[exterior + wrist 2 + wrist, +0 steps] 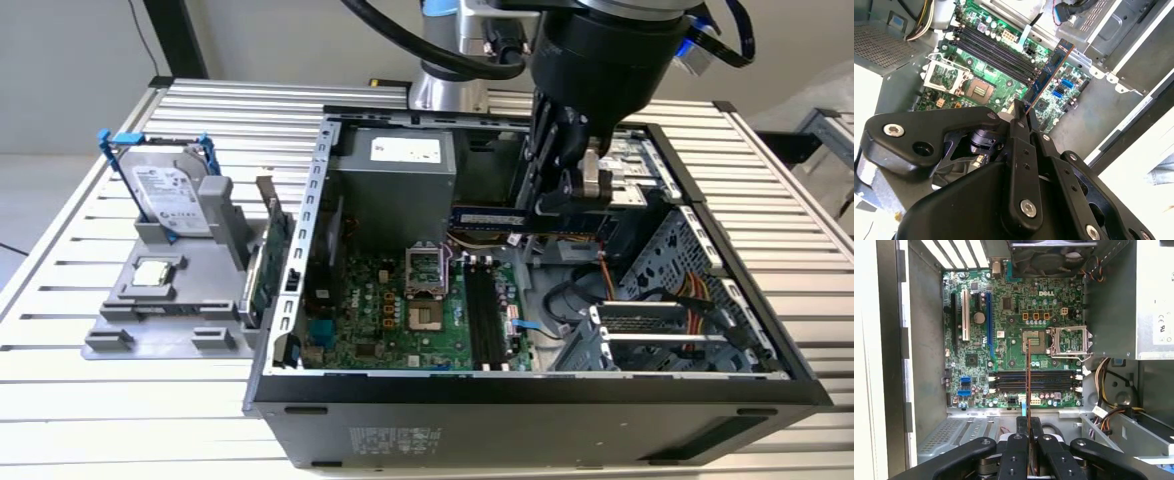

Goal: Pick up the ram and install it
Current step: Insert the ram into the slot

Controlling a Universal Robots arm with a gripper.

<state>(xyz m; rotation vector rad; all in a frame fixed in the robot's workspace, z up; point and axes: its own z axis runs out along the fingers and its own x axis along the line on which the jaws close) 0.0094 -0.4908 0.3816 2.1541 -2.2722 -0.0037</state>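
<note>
One ram [1028,382] clamped in gripper [1028,429], held above motherboard [1004,330]; white label [404,150] on power supply [394,195]

The jaws clamp the ram [1028,375], seen edge-on as a thin strip, over the green motherboard's [1009,347] black memory slots [1054,380].

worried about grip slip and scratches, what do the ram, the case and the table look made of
The ram: thin rigid circuit board, blue, matte, probably fibreglass laminate; held edge-on in the gripper. The case: dull grey sheet metal, stamped vents. The table: ribbed silvery slats, likely aluminium.
</note>
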